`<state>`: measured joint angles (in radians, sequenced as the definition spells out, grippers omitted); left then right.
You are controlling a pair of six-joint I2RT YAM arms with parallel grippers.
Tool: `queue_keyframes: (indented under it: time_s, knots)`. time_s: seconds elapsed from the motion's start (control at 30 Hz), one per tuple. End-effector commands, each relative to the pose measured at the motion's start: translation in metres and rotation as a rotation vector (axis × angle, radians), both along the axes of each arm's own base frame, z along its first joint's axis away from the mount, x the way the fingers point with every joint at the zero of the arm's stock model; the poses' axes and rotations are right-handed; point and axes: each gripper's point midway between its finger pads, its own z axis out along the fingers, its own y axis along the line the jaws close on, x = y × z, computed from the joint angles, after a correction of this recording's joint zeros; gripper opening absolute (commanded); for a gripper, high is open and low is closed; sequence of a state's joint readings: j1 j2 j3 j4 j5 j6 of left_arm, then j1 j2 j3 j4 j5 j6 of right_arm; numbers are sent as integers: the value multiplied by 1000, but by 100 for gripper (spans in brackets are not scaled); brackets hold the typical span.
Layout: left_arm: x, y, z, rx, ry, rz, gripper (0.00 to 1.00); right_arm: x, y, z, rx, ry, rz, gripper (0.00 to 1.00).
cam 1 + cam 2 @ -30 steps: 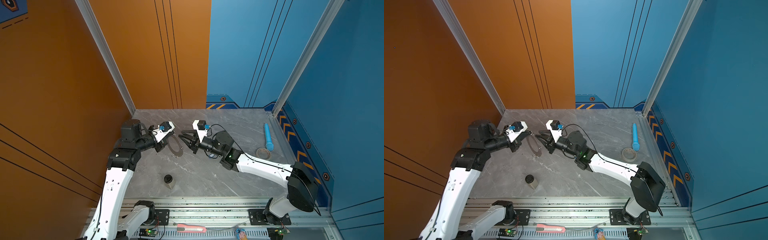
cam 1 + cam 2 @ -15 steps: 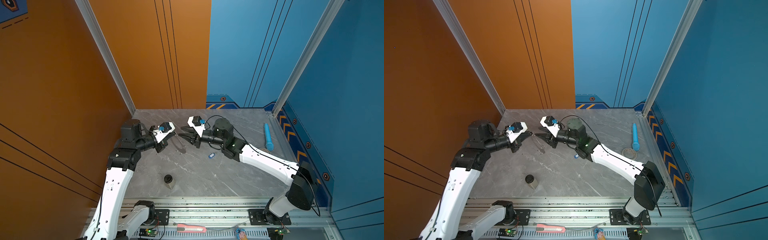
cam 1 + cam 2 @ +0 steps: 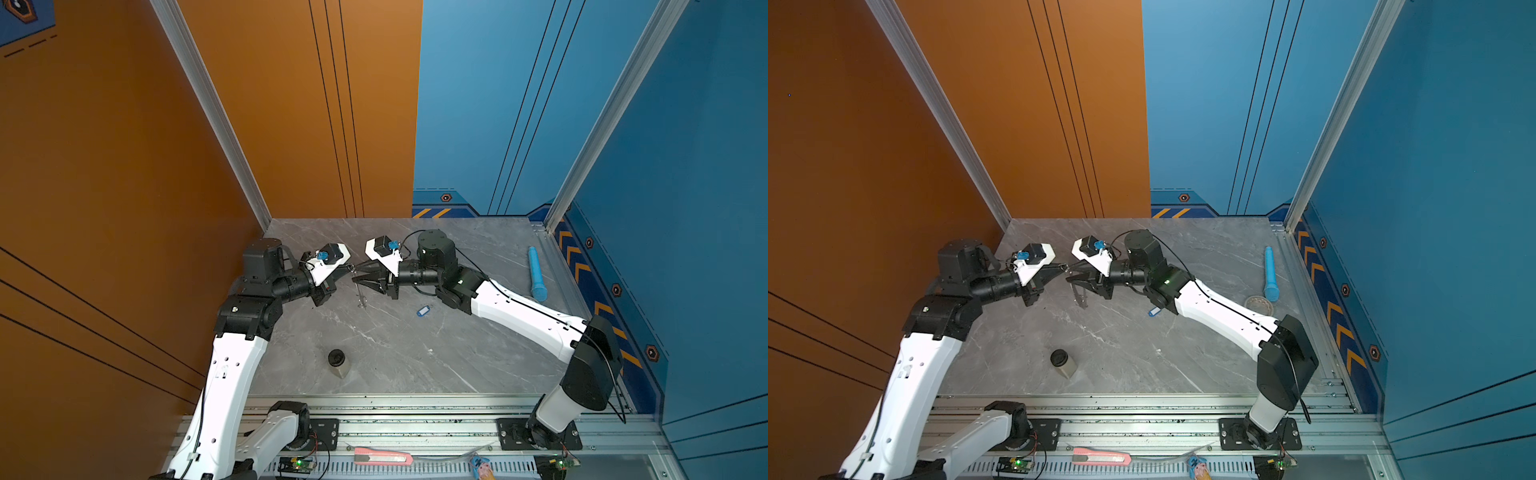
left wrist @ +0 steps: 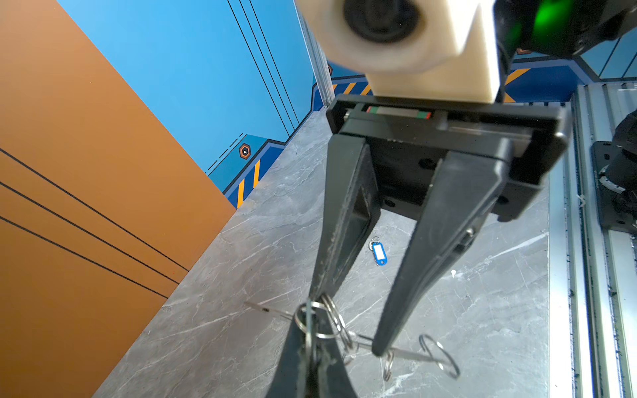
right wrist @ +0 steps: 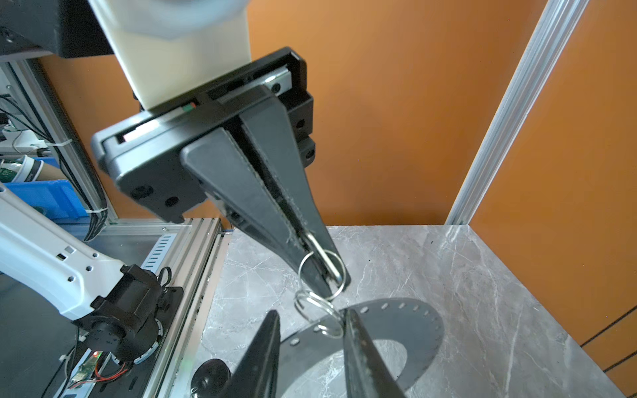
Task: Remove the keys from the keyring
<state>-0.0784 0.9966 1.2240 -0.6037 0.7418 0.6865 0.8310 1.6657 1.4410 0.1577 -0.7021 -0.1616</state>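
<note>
My left gripper [image 5: 331, 279] is shut on a small wire loop [image 5: 322, 267] of the keyring [image 5: 396, 327]. The keyring is a flat grey ring that hangs from it high above the table. It shows edge-on in both top views [image 3: 361, 297] [image 3: 1079, 297]. My right gripper [image 5: 310, 330] faces the left one [image 3: 351, 268] tip to tip. It stands open astride the keyring's rim, and one fingertip [image 5: 355, 330] touches a coiled wire loop [image 5: 320, 310]. A blue key [image 3: 423, 311] [image 4: 379, 254] lies loose on the table under the right forearm.
A black-capped jar [image 3: 337, 362] stands near the table's front. A blue cylinder [image 3: 536, 274] and a beige tape roll [image 3: 1259, 304] lie at the right edge. A pink cutter [image 3: 382, 457] rests on the front rail. Orange and blue walls close in three sides.
The right arm has lifted and swung back, uncovering the blue key on the table. The keyring has turned from face-on to edge-on. The left gripper has kept its hold.
</note>
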Motion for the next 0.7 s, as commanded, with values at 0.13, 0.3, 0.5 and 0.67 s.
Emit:
queue_keyframes:
  time_s: [0.13, 0.3, 0.5, 0.67]
  knots:
    - [-2, -2, 14, -26, -6, -15, 0, -6, -2, 9, 6, 3, 45, 19]
    - [0, -2, 13, -25, -2, -13, 0, -4, -3, 9, 7, 10, 40, 13]
    - [4, 5, 13, 6, -18, 30, 0, 0, -5, 8, 7, 14, 10, 0]
    - [9, 18, 10, 61, -50, 109, 0, 15, -13, 17, 93, 65, -86, 0]
